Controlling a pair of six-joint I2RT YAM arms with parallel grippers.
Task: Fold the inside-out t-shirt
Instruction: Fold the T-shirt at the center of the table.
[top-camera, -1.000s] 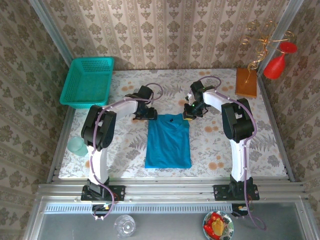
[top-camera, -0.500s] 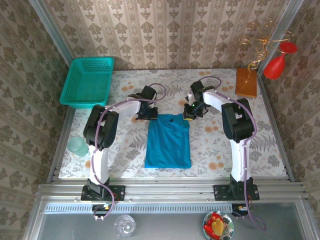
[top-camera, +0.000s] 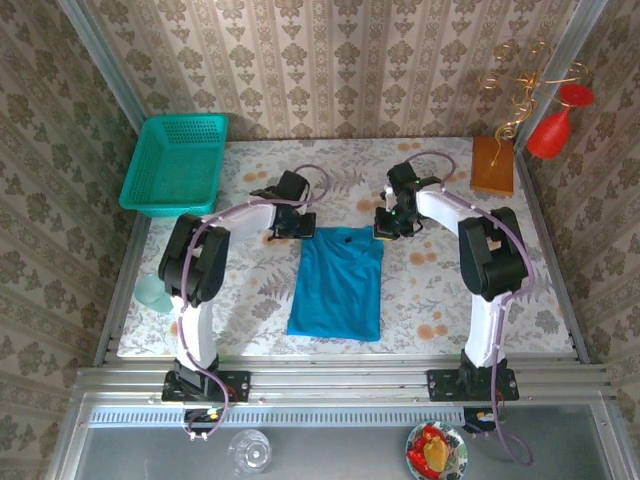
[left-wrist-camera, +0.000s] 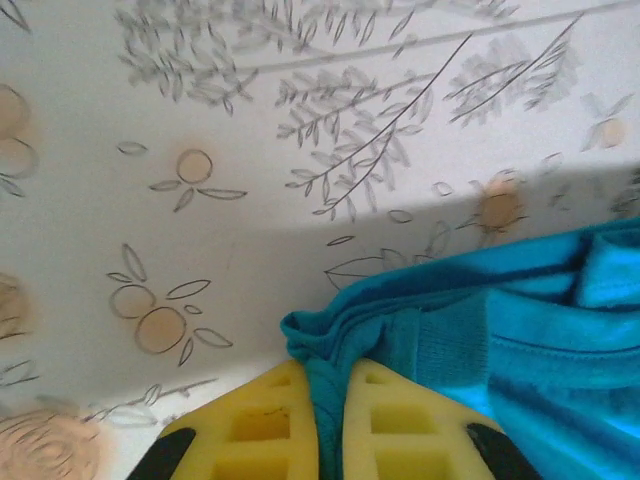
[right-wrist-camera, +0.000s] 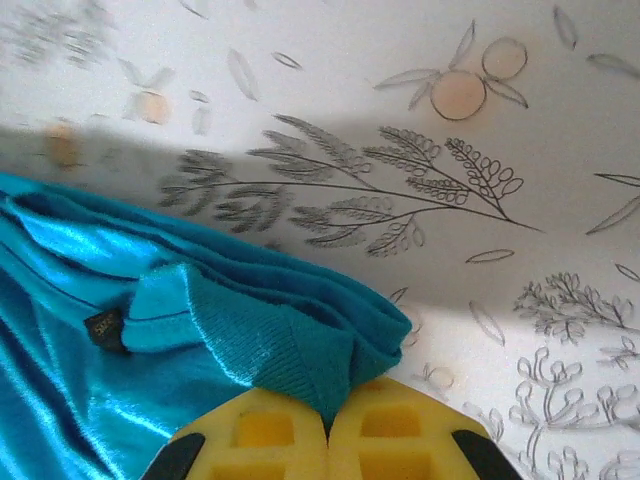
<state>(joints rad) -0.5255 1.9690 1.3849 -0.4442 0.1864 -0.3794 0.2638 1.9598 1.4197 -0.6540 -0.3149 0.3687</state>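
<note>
The inside-out t-shirt (top-camera: 336, 285) lies as a narrow blue-teal rectangle in the middle of the table, its collar end at the far side. My left gripper (top-camera: 298, 231) is at its far left corner, and in the left wrist view my left gripper (left-wrist-camera: 328, 385) is shut, its yellow pads (left-wrist-camera: 262, 420) pinching a bunched fold of the t-shirt (left-wrist-camera: 500, 330). My right gripper (top-camera: 384, 229) is at the far right corner; in the right wrist view my right gripper (right-wrist-camera: 328, 418) is shut on the ribbed collar edge of the t-shirt (right-wrist-camera: 290, 345). A small dark label (right-wrist-camera: 100, 326) shows on the cloth.
A teal mesh basket (top-camera: 176, 165) stands at the far left of the table. An orange-brown block (top-camera: 492, 166) lies at the far right corner. A pale green cup (top-camera: 153, 294) sits at the left edge. The floral tablecloth (top-camera: 440, 290) is bare around the shirt.
My left gripper has closed onto the shirt's far left corner. My right gripper has shifted slightly right with its corner, and the shirt's top edge now lies wider and straighter.
</note>
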